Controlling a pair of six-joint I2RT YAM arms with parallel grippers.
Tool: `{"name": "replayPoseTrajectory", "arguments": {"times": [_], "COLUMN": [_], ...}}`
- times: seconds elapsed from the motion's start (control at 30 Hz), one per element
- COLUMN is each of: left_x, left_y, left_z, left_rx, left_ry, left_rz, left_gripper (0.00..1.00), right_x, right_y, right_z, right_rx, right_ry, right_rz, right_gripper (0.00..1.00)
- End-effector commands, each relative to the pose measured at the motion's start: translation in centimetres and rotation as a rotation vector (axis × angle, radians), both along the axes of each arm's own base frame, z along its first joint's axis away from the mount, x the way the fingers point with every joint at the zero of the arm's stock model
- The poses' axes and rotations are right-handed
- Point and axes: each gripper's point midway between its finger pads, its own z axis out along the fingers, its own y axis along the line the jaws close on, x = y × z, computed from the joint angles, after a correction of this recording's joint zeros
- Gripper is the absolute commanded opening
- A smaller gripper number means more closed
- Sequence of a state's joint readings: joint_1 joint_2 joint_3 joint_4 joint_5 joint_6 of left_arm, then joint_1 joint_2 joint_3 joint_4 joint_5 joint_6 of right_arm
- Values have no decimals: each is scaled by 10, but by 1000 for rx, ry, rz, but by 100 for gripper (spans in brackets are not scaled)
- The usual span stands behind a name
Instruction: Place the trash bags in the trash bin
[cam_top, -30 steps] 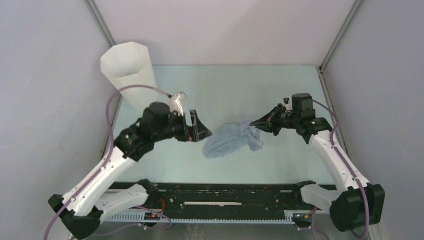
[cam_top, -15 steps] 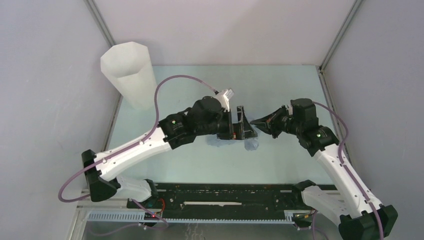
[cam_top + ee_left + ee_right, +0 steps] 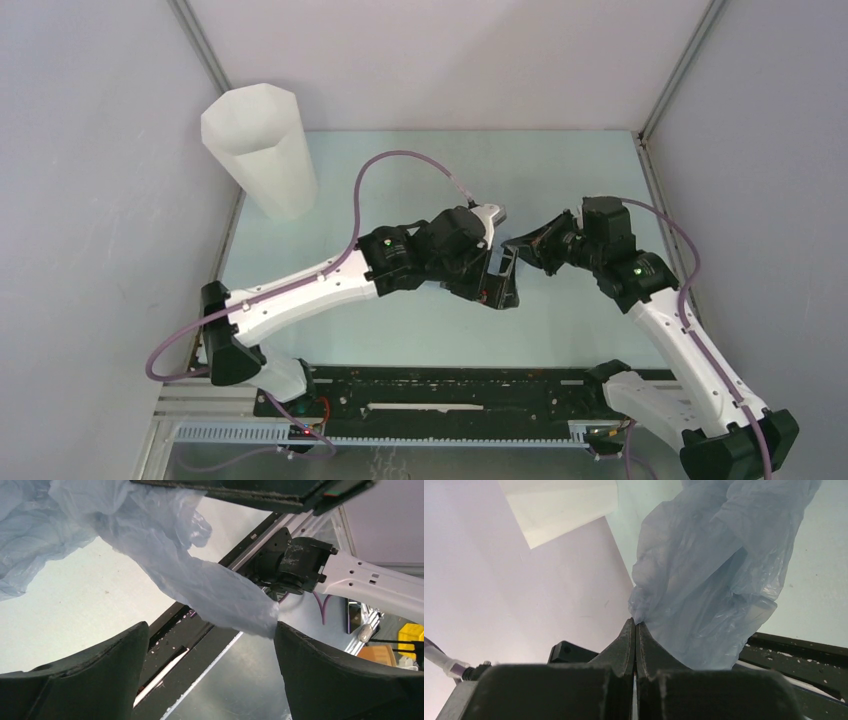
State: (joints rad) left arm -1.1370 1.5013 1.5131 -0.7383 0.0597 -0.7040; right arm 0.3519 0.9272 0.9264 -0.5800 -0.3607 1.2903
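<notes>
The pale blue-grey trash bag [image 3: 714, 570] hangs crumpled from my right gripper [image 3: 635, 623], which is shut on a pinch of its film. In the top view the right gripper [image 3: 513, 243] is at mid-table. My left gripper [image 3: 503, 278] is just below and in front of it, and my left wrist hides the bag there. In the left wrist view a lobe of the bag [image 3: 220, 592] hangs down above my open left gripper [image 3: 210, 647], and its tip touches the right finger [image 3: 325, 675]. The white faceted trash bin [image 3: 258, 150] stands upright at the far left corner.
The left arm [image 3: 300, 290] stretches diagonally across the table's middle. Grey walls enclose the pale green table [image 3: 420, 170] on three sides. The black rail [image 3: 450, 390] and both arm bases run along the near edge. The bin's rim shows in the right wrist view [image 3: 559, 505].
My left arm has swung right from beside the bag to right under the right gripper, now covering the bag in the top view. The right gripper stayed shut on the bag, barely moving.
</notes>
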Motion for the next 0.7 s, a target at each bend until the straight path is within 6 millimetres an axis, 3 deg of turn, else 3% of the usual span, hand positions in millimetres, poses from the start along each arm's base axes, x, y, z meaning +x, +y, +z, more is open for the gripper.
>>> {"name": "replayPoseTrajectory", "arguments": {"times": [0.0,0.13,0.2,0.4,0.5,0.63,0.67], "left_x": [7,19,28,48,48,46,44], "left_y": [-4,1,7,49,76,117,128], "left_z": [-1,0,-1,-8,-14,-38,-42], "left_rx": [9,44,64,124,143,237,258], "left_ry": [-48,-87,-115,-146,-155,-150,-149], "left_rz": [-20,29,73,208,242,293,306], "left_gripper": [98,98,93,38,28,2,0], "right_x": [2,-2,-4,-15,-20,-26,-30], "right_y": [5,9,10,6,-3,-11,-12], "right_z": [21,20,20,20,17,16,13], "right_rx": [-7,-13,-11,-37,-66,-77,-96], "right_ry": [-78,-77,-75,-92,-109,-158,-171], "right_rz": [12,28,35,70,96,213,267], "right_gripper": [0,0,0,0,0,0,0]}}
